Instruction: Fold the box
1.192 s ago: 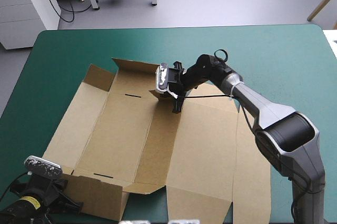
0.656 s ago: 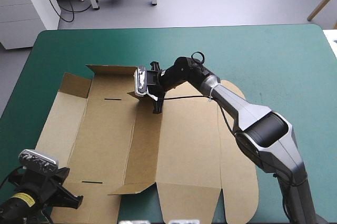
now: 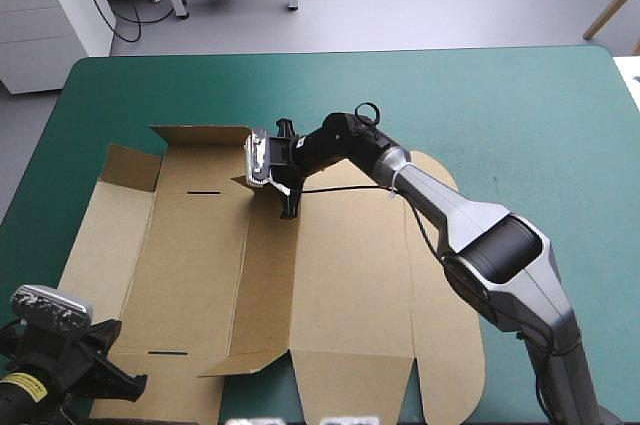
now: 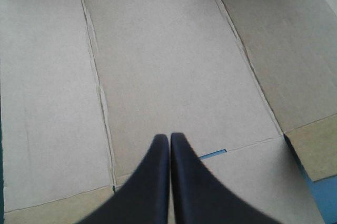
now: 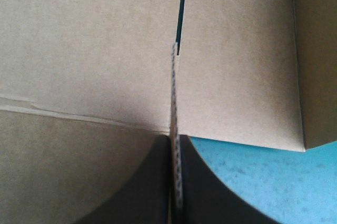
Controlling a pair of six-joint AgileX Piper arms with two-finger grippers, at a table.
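R gripper (image 5: 175,145) on 1 box (image 3: 340,265)

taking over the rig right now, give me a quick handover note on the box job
Right tool: shut on the box, gripping it at the far edge, board edge-on in its grip.
Left tool: shut, at the box's near left corner; it holds nothing.
Box: open and mostly flat on the teal-green cover, toward the table's left side; the far flaps on its left part stand partly raised.
Done: little; no wall tucked.
Left: raise and tuck the walls, lid left flat.
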